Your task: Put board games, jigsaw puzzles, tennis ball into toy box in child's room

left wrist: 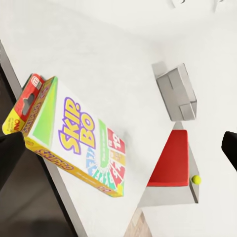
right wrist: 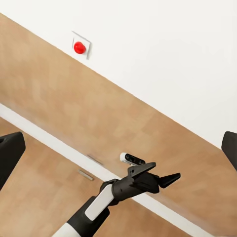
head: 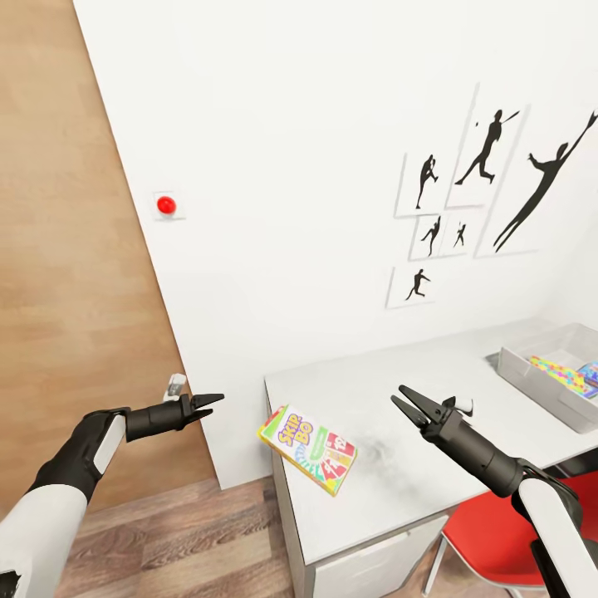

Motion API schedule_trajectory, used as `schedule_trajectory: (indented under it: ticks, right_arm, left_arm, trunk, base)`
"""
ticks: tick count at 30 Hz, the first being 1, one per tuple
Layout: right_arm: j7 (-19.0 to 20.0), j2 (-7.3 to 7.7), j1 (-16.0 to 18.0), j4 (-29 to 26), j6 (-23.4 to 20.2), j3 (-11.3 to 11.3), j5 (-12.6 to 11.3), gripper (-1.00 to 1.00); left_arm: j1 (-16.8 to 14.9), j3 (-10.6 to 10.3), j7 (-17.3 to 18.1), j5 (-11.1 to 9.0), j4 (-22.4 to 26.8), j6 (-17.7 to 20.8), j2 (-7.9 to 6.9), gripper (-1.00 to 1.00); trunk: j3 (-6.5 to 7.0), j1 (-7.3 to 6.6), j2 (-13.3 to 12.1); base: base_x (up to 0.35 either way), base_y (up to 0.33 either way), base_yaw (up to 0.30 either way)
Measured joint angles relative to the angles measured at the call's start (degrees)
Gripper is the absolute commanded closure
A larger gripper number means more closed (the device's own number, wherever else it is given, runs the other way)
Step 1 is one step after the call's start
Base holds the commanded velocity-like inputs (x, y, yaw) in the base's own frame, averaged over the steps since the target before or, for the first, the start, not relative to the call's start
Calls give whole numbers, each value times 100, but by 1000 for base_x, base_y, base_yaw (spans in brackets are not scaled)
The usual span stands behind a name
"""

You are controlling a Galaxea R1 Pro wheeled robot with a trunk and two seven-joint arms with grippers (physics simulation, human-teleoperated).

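Skip-Bo box (head: 307, 449) at lower centre: probably light, stiff, slick; grasp overhanging edge; both grippers' fingers parted, empty.

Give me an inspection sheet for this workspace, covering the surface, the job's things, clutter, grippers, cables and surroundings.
Surface: pale grey table, mostly bare.
Job's things: Skip-Bo game box lies flat at the table's near left corner, overhanging the edge slightly. Toy box sits at the table's far right, with a jigsaw puzzle and a small blue box inside. Tennis ball shows in the left wrist view, beyond the red chair.
Clutter: nothing seen.
Grippers: left gripper open, empty, off the table to the left of the game box; right gripper open, empty, above the table.
Cables: nothing seen.
Surroundings: white wall with silhouette pictures, red button, red chair, wood floor.
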State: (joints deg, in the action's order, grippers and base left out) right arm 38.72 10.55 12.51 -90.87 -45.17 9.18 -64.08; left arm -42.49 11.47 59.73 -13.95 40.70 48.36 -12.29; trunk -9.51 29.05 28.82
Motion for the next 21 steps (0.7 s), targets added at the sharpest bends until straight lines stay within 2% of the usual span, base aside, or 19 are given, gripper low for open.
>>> schedule_trajectory:
  ticks: [17, 21]
  right_arm:
    - [-77, 0, 0, 7, 15, -4, 9, -100]
    - [-105, 3, 2, 2, -117, -51, -1, -100]
  left_arm:
    - [0, -7, -12, 18, 0, -7, 14, -100]
    - [0, -8, -24, 29, 0, -7, 21, -100]
  trunk:
    - [-305, 374, 684]
    - [-377, 462, 845]
  base:
    - [0, 0, 0]
    - [0, 0, 0]
